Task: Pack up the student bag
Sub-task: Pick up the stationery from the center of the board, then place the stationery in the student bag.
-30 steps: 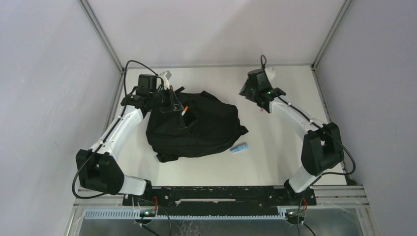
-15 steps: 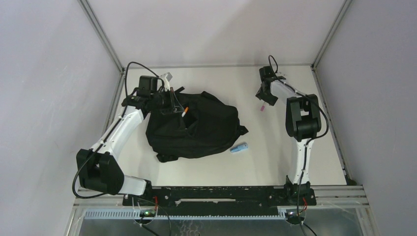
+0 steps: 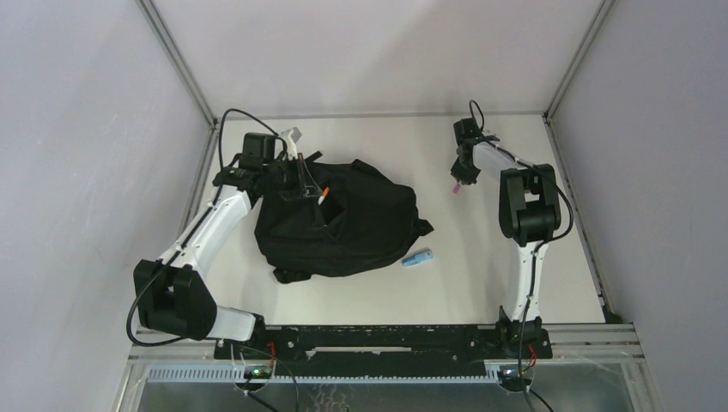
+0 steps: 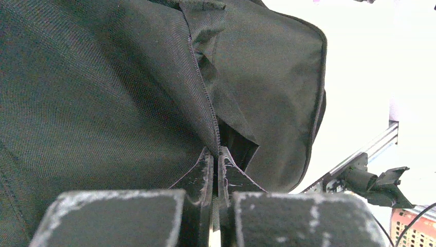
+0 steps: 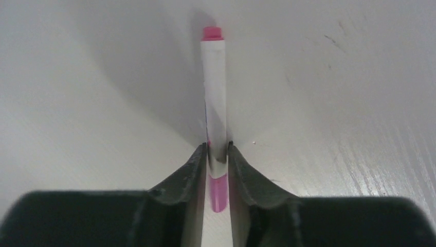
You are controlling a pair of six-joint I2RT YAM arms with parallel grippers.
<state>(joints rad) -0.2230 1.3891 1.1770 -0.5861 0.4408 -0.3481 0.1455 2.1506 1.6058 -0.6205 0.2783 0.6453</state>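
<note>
Right gripper (image 5: pixel 217 148) clamped across slim pink-capped white marker pen (image 5: pixel 215 87) on white bench (image 3: pixel 481 257); pen's long axis runs 12-to-6 between the jaws. From there, black soft fabric student bag (image 3: pixel 343 223) lies at 8 o'clock. Left gripper (image 4: pixel 216 157), closed, pinches the bag's zip edge.

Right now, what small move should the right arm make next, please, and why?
Probably lift the marker off the table: the right gripper is closed on it, and the left gripper pinches the zip edge of the bag.
</note>
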